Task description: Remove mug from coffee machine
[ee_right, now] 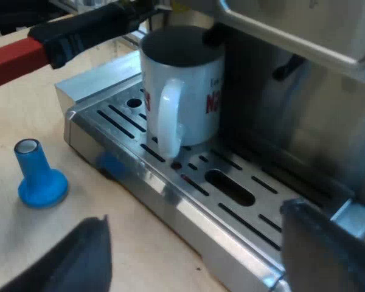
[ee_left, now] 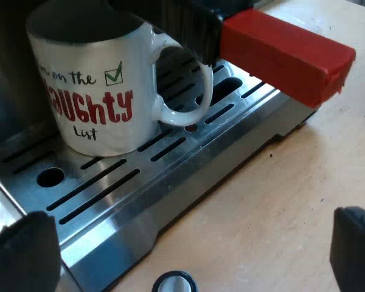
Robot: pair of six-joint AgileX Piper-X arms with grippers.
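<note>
Mug (ee_left: 103, 91), white with red lettering: upright on the slotted metal tray (ee_left: 188, 182) of the coffee machine (ee_right: 304, 36), tucked right under the holder, with the holder's red-ended handle (ee_left: 286, 55) jutting out above the mug's ear (ee_left: 185, 91).

Left pincer (ee_left: 188, 258): fingers spread wide, holding nothing, low over the table (ee_left: 280, 201) just off the tray's outer edge, facing the lettered side.

Right pincer (ee_right: 194, 249): likewise wide open and empty, low beside the tray, facing the ear. Blue tamper (ee_right: 39, 176) upright on the table, near the tray and close to one finger.

Likely trouble from here:
- Lifting straight up: probably knocks the rim against the holder overhead. Safer to draw outward first.
- Dragging across the slots: could catch the base and tilt it.
- Gripping by the ear alone: off-centre load, so a swing or slip; contents hidden in the dark inside, hence a possible spill.
- Swinging in carelessly: could bump the red-ended handle or topple the tamper.
</note>
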